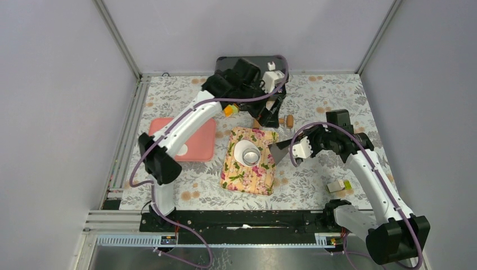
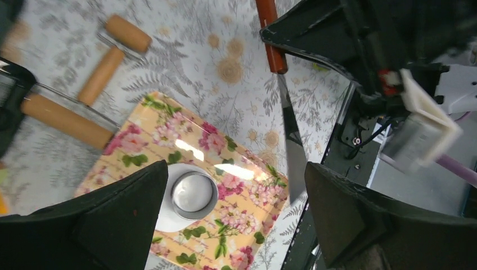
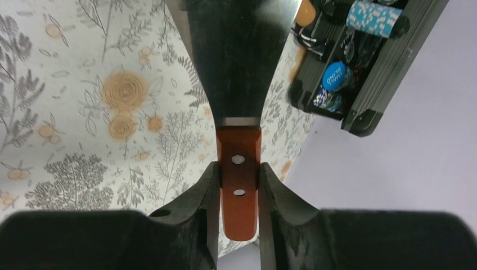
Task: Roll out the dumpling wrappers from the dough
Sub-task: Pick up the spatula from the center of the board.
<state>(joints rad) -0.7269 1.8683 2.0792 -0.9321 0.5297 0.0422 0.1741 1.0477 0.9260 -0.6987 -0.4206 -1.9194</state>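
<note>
Steel tin (image 2: 194, 194) atop wrapper (image 2: 164, 220) | left fingers (image 2: 101, 225) spread | right fingers (image 3: 191, 202) clamp scraper handle (image 3: 239, 191)

Grip: right fingers (image 3: 194, 205) pinch the handle (image 3: 239, 194) of a scraper (image 3: 237, 121) from both sides.
Handle: red-brown wood with two rivets.
Blade (image 3: 236, 50): dark metal, widening away, over the flowered desk (image 3: 84, 112).
Upper right: black case (image 3: 368, 73) holding blue round things.

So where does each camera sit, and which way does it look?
Top: above and behind the arms, looking down at the table; both arms show.
Left wrist: on the left arm, looking down at the flowery tray and silver tin; open left tool shows.
Right wrist: on the right arm, looking along the scraper; right tool grips it.
Shared: both wrist views show the scraper.
</note>
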